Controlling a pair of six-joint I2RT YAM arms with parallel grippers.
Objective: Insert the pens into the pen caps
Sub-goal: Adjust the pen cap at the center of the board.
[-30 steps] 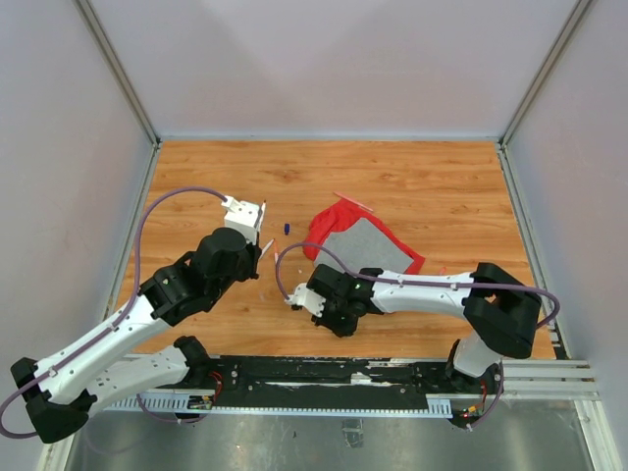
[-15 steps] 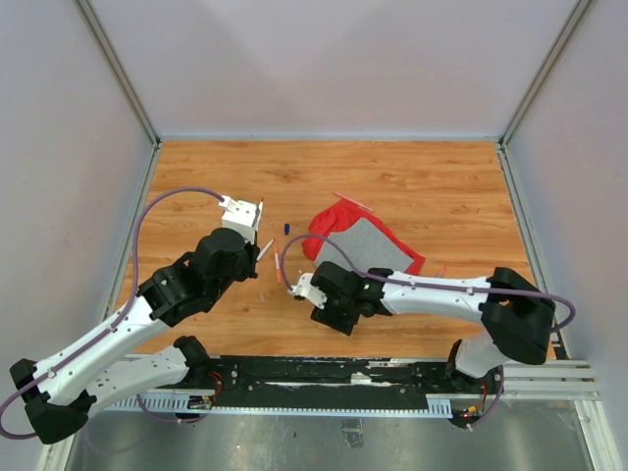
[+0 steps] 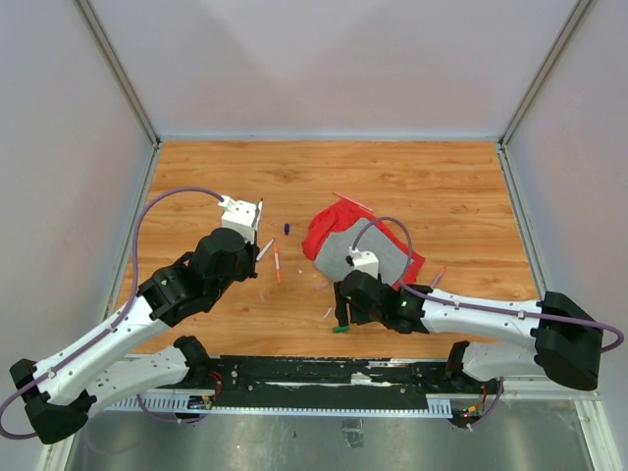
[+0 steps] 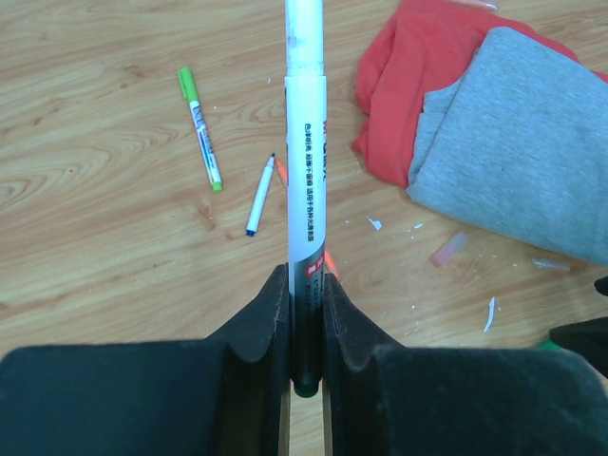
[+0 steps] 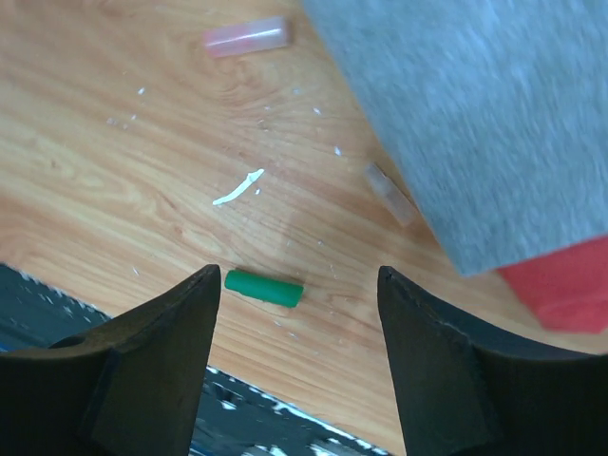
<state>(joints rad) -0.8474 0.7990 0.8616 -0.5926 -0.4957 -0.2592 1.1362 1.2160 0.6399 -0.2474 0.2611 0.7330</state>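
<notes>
My left gripper [image 4: 306,294] is shut on a white pen [image 4: 306,142] that sticks straight out from the jaws above the table. On the wood below lie a green-ended pen [image 4: 200,128], a blue-tipped pen [image 4: 259,197] and an orange pen [image 3: 277,265]. My right gripper [image 5: 299,285] hangs open low over the table's front edge. A green pen cap [image 5: 264,288] lies on the wood between its fingers, close to the left one and untouched. A pink cap [image 5: 246,37] and a clear cap [image 5: 390,193] lie farther out. A blue cap [image 3: 286,228] sits near the left wrist.
A red-and-grey cloth [image 3: 363,245] lies crumpled mid-table, with a pink pen [image 3: 353,201] at its far edge and another pen [image 3: 437,278] to its right. The black base rail [image 5: 57,304] runs just in front of the right fingers. White scraps dot the wood.
My right gripper has opened and swung slightly away from the front edge, ending over the green cap. The left gripper and its pen have stayed put.
</notes>
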